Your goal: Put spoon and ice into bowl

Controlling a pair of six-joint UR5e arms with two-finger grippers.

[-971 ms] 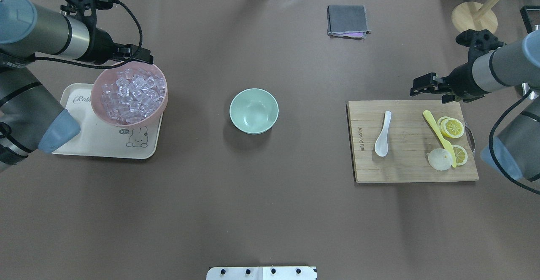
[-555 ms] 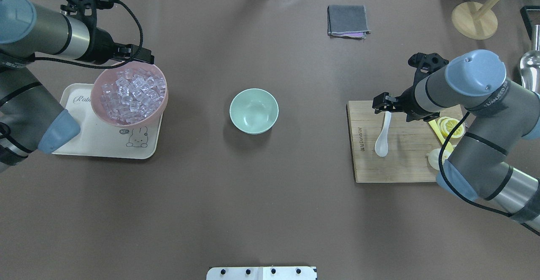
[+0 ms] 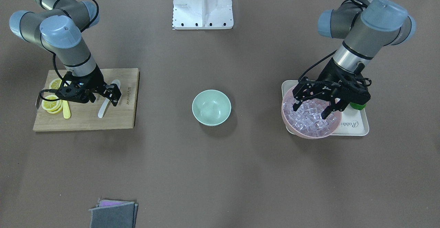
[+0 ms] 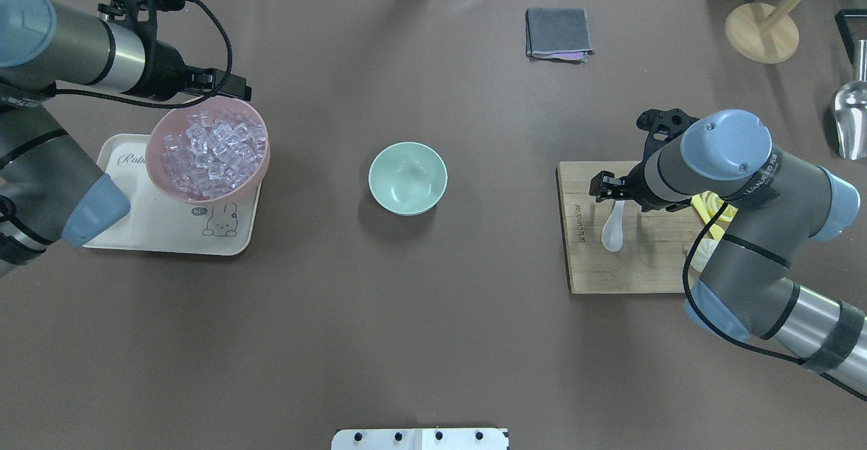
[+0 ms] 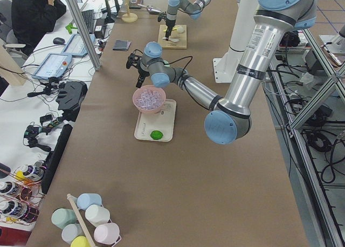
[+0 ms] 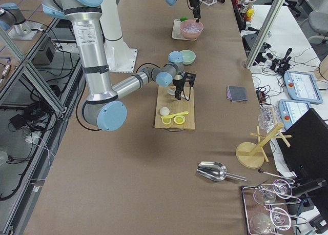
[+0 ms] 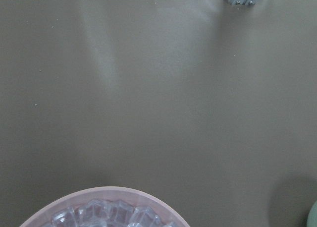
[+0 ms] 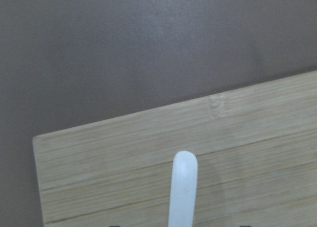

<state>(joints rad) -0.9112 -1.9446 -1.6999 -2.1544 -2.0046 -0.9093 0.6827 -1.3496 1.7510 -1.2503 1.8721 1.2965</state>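
The white spoon (image 4: pixel 614 232) lies on the wooden cutting board (image 4: pixel 637 270), with its handle end in the right wrist view (image 8: pixel 184 187). My right gripper (image 4: pixel 611 190) is open and low over the spoon's handle, one finger on each side. It also shows in the front view (image 3: pixel 103 99). The mint-green bowl (image 4: pixel 408 178) stands empty at the table's middle. The ice (image 4: pixel 213 152) fills a pink bowl (image 4: pixel 154 165). My left gripper (image 3: pixel 314 106) is open just above the ice and holds nothing.
The pink bowl sits on a cream tray (image 4: pixel 156 230) with a green lime (image 3: pixel 357 106). A yellow knife (image 3: pixel 66 109) and lemon slices (image 3: pixel 51 102) share the board. A grey cloth (image 4: pixel 558 32), a wooden stand (image 4: pixel 761 32) and a metal scoop (image 4: pixel 850 114) lie at the far side.
My right arm has swung in from the board's far right corner to over the spoon's handle and come down. The left gripper has barely shifted.
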